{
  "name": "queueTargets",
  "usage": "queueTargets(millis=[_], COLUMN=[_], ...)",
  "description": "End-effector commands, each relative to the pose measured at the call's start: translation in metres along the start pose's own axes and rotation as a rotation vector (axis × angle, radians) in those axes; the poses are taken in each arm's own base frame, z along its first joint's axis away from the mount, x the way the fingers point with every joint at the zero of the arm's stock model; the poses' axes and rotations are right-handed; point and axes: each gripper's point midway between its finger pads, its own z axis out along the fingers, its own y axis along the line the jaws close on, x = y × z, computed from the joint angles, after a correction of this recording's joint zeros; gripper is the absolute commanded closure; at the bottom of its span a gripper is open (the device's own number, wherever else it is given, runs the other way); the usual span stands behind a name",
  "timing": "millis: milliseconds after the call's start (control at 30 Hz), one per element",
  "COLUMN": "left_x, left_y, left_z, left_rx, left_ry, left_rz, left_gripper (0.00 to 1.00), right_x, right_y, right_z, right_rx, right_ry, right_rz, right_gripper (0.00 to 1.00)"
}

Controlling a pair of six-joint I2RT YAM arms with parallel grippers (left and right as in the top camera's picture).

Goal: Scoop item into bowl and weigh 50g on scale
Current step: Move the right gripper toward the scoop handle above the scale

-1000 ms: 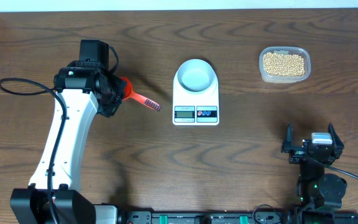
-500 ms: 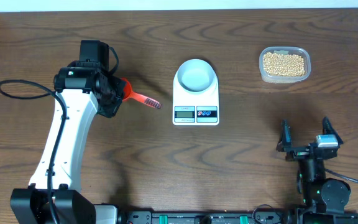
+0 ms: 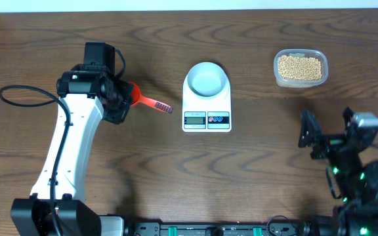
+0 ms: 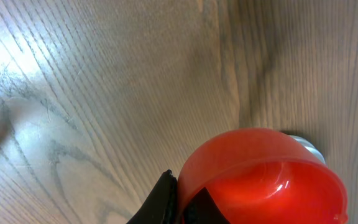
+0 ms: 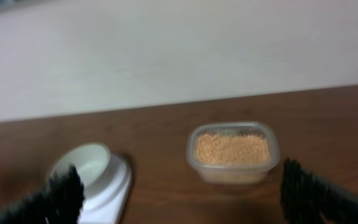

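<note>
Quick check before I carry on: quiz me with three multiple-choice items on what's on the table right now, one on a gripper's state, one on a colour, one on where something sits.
1. The right gripper is:
A. shut on something
B. open, holding nothing
C. out of view

2. The scoop is:
A. blue
B. green
C. red

3. The bowl sits:
A. on the scale
B. in the right gripper
C. on the scoop

Answers:
1 B: its fingers stand wide apart in the right wrist view, with nothing between them.
2 C: its cup and handle show red in the overhead and left wrist views.
3 A: in the overhead view it rests on the scale's platform, above the display.
</note>
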Motion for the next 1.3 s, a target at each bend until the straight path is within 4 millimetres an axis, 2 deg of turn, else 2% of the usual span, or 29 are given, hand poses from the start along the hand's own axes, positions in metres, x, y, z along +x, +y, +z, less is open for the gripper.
queueTargets(millis=[0, 233, 367, 533, 667, 767, 867, 967, 1100, 1267], left_x=[0.001, 0.012, 0.024, 0.034, 0.041, 0.041, 0.045, 0.051, 0.064, 0.083], left_y=[0.002, -0.002, -0.006, -0.010, -0.013, -0.014, -0.017, -0.019, -0.021, -0.023], left_z=[-0.002, -0.002, -0.004, -0.006, -0.007, -0.007, -0.007, -0.007, -0.007, -0.008], left_rx=[0.001, 0.022, 0.043, 0.055, 0.060, 0.062, 0.068, 0.068, 0.064, 0.052], left_ry=[-0.001, 0.068, 0.140, 0.201, 0.244, 0.246, 0.249, 0.255, 0.267, 0.286], left_rz=[-0.036, -0.107, -0.123, -0.175, -0.233, -0.266, -0.264, -0.244, -0.213, -0.198], left_gripper=[0.93, 0.93, 0.92, 0.92, 0.93, 0.92, 0.92, 0.93, 0.93, 0.93], right_x=[-0.010, -0.003, -0.011, -0.006, 0.009, 0.024, 0.046, 0.058, 0.071, 0.079], right_y=[0.028, 0.087, 0.101, 0.093, 0.102, 0.118, 0.148, 0.167, 0.186, 0.201], right_z=[0.015, 0.040, 0.055, 0.086, 0.101, 0.108, 0.112, 0.114, 0.114, 0.111], right_rx=[-0.169, -0.594, -0.762, -0.695, -0.671, -0.664, -0.655, -0.637, -0.618, -0.614], right_ry=[0.102, 0.349, 0.373, 0.455, 0.513, 0.558, 0.609, 0.628, 0.646, 0.666], right_rz=[0.064, 0.276, 0.384, 0.654, 0.737, 0.744, 0.727, 0.707, 0.689, 0.690], right_gripper=[0.01, 0.01, 0.01, 0.01, 0.01, 0.01, 0.01, 0.01, 0.01, 0.01])
